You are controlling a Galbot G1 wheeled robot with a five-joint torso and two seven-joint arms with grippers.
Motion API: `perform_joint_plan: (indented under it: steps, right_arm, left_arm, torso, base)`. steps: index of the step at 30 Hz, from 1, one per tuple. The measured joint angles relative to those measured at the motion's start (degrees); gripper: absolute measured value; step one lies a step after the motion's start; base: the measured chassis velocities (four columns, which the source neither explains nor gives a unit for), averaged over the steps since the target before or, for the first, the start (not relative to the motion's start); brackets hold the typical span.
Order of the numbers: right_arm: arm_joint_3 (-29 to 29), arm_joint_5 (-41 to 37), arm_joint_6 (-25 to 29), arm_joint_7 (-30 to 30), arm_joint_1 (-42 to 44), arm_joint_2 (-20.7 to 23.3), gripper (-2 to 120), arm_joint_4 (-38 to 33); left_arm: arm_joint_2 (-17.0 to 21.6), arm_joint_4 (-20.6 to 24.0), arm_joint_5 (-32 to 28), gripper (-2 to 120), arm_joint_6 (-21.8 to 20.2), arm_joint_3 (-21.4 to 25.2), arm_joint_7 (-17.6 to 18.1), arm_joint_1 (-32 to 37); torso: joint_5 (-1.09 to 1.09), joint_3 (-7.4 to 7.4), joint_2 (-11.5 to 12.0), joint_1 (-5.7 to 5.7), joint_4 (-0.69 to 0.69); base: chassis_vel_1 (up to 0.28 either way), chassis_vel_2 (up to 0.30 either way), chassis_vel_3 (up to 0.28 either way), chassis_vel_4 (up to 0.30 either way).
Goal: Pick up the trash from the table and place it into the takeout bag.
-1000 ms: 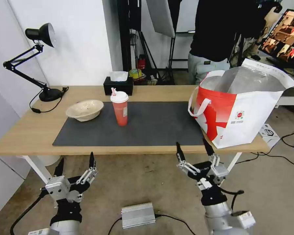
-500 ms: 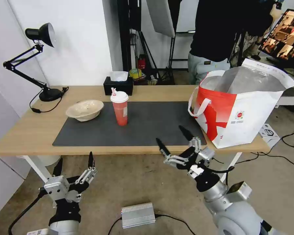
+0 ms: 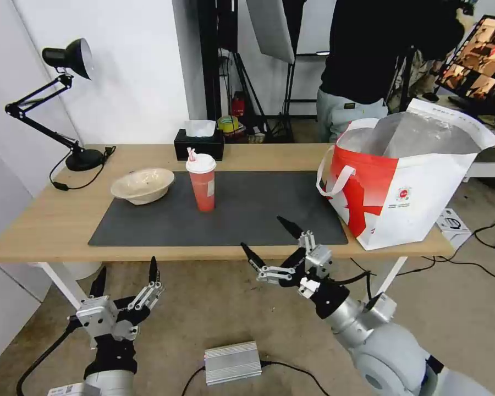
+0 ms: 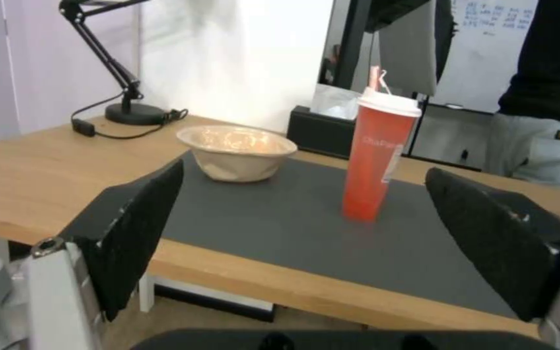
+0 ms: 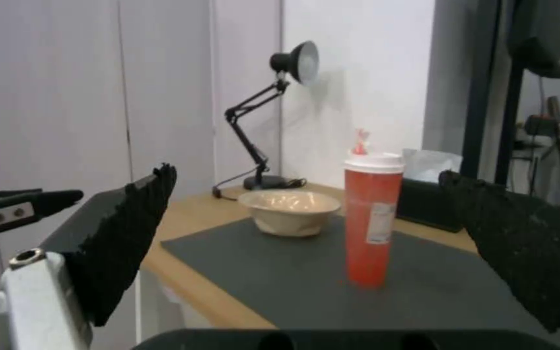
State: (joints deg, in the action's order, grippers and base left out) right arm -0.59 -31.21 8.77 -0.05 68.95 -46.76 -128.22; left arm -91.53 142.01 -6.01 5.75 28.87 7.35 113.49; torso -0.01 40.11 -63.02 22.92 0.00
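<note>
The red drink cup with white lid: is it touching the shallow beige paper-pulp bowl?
Apart. The head view shows bare dark grey mat between the red drink cup and the beige bowl.

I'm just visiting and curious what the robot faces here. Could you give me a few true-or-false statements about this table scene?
1. The red drink cup stands upright on the dark mat. True.
2. The beige bowl is inside the takeout bag. False: it sits on the table, beside the cup.
3. The right pincer grips the cup. False: it is open, short of the table edge.
4. The left pincer is open, above table level. True.
</note>
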Motion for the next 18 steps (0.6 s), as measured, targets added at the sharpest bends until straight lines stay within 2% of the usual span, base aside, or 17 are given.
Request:
perform_joint_plan:
  steps: [13,18]
  right_arm:
    - [-7.86,-3.41,-5.21,3.26,-12.95,-2.53,100,4.89]
    - [-8.61,-3.68,-5.46,3.41,-14.20,-2.95,100,5.82]
  left_arm:
    - [-0.02,-1.15,-0.06,100,-0.12,0.31,-0.26,-0.65]
    - [-0.02,-1.34,-0.06,100,-0.13,0.35,-0.27,-0.79]
  torso:
    - [0.00,0.00,0.00,0.00,0.01]
    - [0.00,0.00,0.00,0.00,0.01]
  base:
    - [0.000,0.000,0.000,0.000]
    - [0.000,0.000,0.000,0.000]
